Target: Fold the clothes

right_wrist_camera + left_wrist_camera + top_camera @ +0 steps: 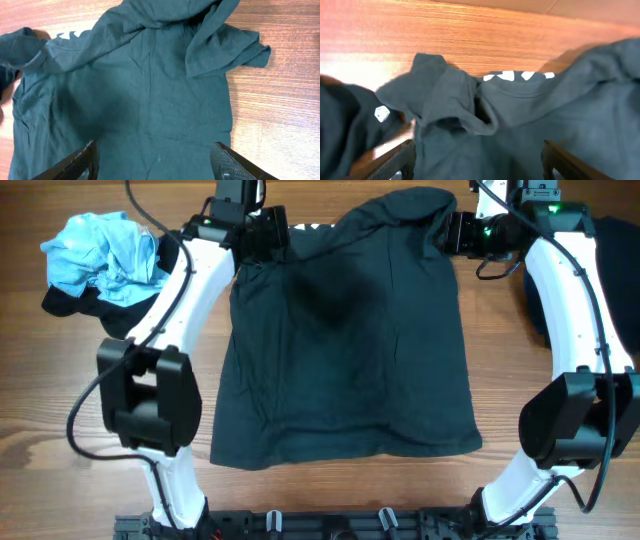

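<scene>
Item: 1 black shirt, lying spread on the table, looking light, limp and non-slip, likely sagging and creasing wherever it is lifted, so the 2 bunched shoulder corners are offering the best holds, 1 just ahead of each pair of fingers. Left gripper and right gripper are both standing spread wide, grasping nothing, with cloth lying beneath and ahead of their fingertips. Long axis is running from the collar end at the fingers back to the hem well behind them, the collar pointing away from the robot's base.
</scene>
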Controlling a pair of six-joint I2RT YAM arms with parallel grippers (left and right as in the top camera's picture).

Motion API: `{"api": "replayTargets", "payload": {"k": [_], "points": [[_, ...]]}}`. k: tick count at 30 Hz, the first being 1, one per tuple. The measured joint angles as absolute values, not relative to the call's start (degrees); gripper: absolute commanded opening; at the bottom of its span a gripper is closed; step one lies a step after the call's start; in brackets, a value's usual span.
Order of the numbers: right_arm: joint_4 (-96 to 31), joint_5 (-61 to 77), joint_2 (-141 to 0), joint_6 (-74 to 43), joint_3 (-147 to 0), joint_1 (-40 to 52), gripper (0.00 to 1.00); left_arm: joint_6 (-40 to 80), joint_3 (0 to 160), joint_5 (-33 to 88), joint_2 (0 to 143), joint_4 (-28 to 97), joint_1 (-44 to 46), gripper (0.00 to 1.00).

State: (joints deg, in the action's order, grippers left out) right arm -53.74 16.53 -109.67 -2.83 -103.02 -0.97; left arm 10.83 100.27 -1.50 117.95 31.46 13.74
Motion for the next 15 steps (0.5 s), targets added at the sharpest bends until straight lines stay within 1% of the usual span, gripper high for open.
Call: {"api": "replayTargets", "payload": {"k": [4, 8, 10, 11, 12, 14, 15], "points": [[-54.04, 16.53, -109.67, -2.68, -103.02, -0.97, 0.70, 1.48, 100.27, -2.85, 120.09, 31.11, 13.63, 0.79], [-54.83, 16.53, -109.67, -2.66, -103.02, -0.97, 0.68, -7.05, 100.27, -3.40, 122.83, 28.16, 13.37, 0.75], [-55.05, 16.53, -109.67, -2.66, -103.02, -0.97, 0.67, -9.58, 100.27, -4.29, 124.01, 26.50, 13.32, 0.66], [-55.18, 16.53, -109.67, -2.66, -103.02, -0.97, 0.67, -10.76, 100.27, -5.30, 124.62, 25.58, 13.32, 0.49], [-55.24, 16.53, -109.67, -2.66, -103.02, -0.97, 0.67, -11.51, 100.27, -6.11, 124.95, 25.12, 13.32, 0.23], [-55.29, 16.53, -109.67, -2.66, -103.02, -0.97, 0.67, -12.58, 100.27, -7.38, 125.10, 24.84, 13.19, 0.05], [-55.29, 16.53, -109.67, -2.66, -103.02, -0.97, 0.67, -13.39, 100.27, -8.43, 125.10, 24.36, 12.95, 0.04]]}}
